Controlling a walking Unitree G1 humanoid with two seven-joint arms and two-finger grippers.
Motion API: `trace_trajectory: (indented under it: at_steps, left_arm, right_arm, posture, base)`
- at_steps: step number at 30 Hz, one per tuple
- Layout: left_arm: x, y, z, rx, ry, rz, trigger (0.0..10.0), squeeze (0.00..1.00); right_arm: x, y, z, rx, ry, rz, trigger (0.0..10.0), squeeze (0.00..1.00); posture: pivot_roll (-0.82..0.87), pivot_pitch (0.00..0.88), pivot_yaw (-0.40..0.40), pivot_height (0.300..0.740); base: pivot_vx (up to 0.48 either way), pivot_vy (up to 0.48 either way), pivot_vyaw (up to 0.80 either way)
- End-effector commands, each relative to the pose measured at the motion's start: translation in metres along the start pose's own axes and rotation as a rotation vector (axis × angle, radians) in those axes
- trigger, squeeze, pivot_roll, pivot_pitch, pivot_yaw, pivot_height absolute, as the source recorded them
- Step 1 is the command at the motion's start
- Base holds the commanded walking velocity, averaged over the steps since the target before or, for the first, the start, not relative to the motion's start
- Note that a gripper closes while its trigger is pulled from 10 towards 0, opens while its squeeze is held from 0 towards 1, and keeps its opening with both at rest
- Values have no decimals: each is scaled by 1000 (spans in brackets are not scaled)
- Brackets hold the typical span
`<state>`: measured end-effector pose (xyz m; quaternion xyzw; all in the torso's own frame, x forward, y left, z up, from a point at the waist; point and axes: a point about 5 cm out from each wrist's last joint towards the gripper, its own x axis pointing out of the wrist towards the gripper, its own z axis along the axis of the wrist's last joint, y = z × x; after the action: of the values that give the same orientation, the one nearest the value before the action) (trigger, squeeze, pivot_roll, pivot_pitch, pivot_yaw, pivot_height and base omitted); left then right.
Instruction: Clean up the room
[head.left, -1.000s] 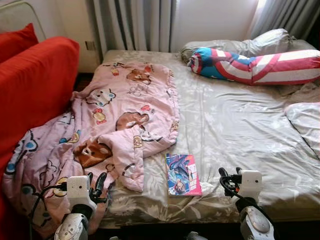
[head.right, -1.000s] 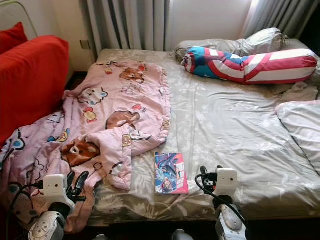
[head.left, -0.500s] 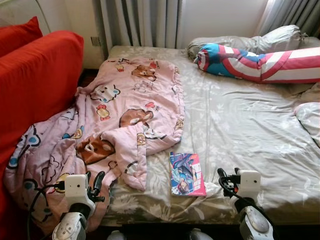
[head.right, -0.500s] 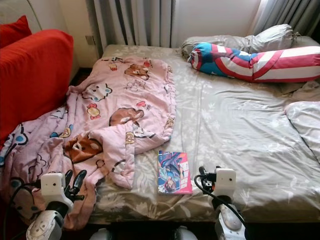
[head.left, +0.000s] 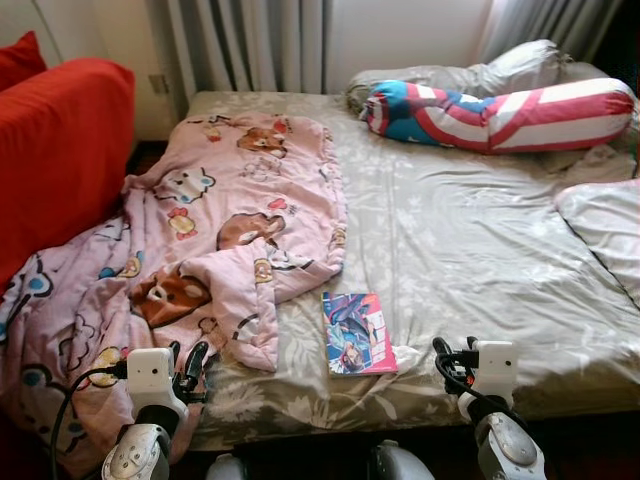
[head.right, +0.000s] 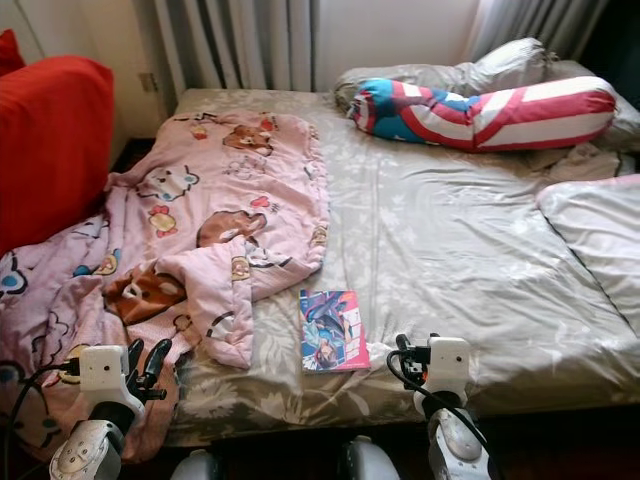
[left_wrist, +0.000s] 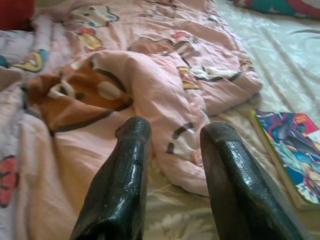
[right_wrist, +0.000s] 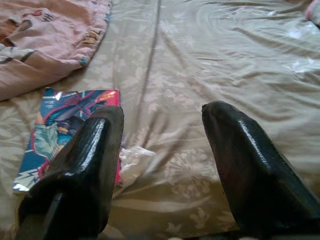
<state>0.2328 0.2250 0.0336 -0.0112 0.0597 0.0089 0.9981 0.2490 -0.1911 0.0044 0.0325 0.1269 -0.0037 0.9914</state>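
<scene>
Right gripper (right_wrist: 162, 145) gapes above a wrapper (right_wrist: 132, 159) beside the book (right_wrist: 65, 131).

The whole scene has slid across both eye views since a second ago, which is the head camera turning and drawing in, not the things moving. The red sofa (head.left: 60, 150) now takes up less of the robot's left side and its red cushion (head.left: 20, 58) is nearly out at the corner, while more of the grey pillow (head.left: 605, 225) shows at the right edge. The comic book (head.left: 357, 333) sits higher in the view, and the foot edge of the bed (head.left: 330, 415) with dark floor beneath it has risen too. Both grippers keep their places low at the bed's foot edge.
</scene>
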Motion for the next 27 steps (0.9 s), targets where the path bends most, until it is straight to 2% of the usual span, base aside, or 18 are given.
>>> trace_trajectory:
  at_steps: [1,16,19,23,27]
  left_arm:
    - [1,-2,0,-9,8,-6,10000,0]
    - [1,-2,-1,-12,20,-9,10000,0]
    - [1,-2,-1,-13,21,-10,10000,0]
    - [1,-2,-2,-15,23,-10,10000,0]
    - [1,-2,-2,-15,25,-9,10000,0]
  right_arm:
    - [0,-1,2,-1,-9,-1,10000,0]
    - [-1,-2,1,-4,-11,-2,10000,0]
    - [0,-2,-1,-11,18,-2,10000,0]
    - [0,-2,0,-14,11,3,10000,0]
    - [-1,-2,1,3,-10,3,10000,0]
  posture:
    - [-14,72,-60,638]
    - [-15,72,-58,638]
    - [-19,74,-58,638]
    - [-19,76,-60,613]
    - [-17,77,-62,613]
  base:
    - [0,0,0]
    - [0,0,0]
    - [0,0,0]
    - [0,0,0]
    - [0,0,0]
